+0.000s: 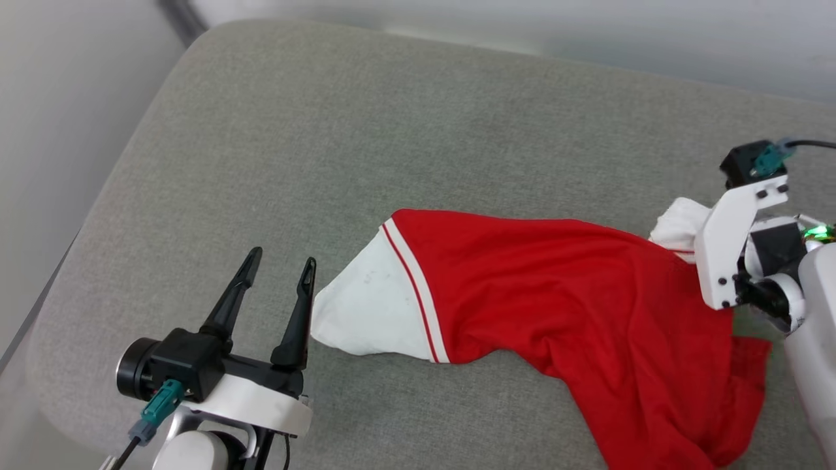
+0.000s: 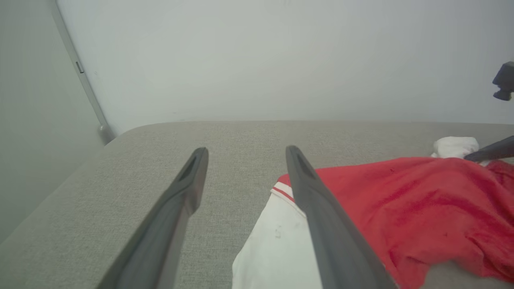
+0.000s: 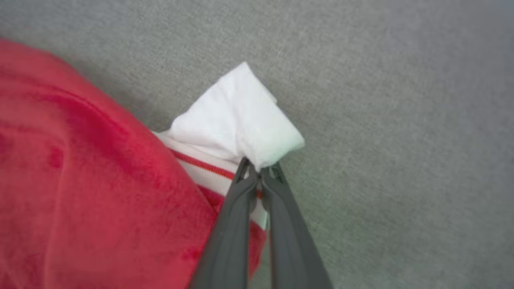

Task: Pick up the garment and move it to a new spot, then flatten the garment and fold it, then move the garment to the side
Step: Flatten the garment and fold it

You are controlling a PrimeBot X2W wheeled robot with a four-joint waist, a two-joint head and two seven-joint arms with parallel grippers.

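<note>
Head camera: my left pincer (image 1: 283, 256) sits spread, fingers pointing away, just beside the white sleeve of the garment (image 1: 555, 281), which lies crumpled across the grey cushion (image 1: 326, 130). Left wrist camera: same wide gap, one finger (image 2: 321, 208) crossing in front of that sleeve. Right wrist camera: my right pincer (image 3: 259, 170) points down, pinching the other white sleeve beside its red stripe.

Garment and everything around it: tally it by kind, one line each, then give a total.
garment: 1
pincers: 2 (left pincer open, right pincer shut on the garment)
grey cushion: 1
Total: 4
</note>
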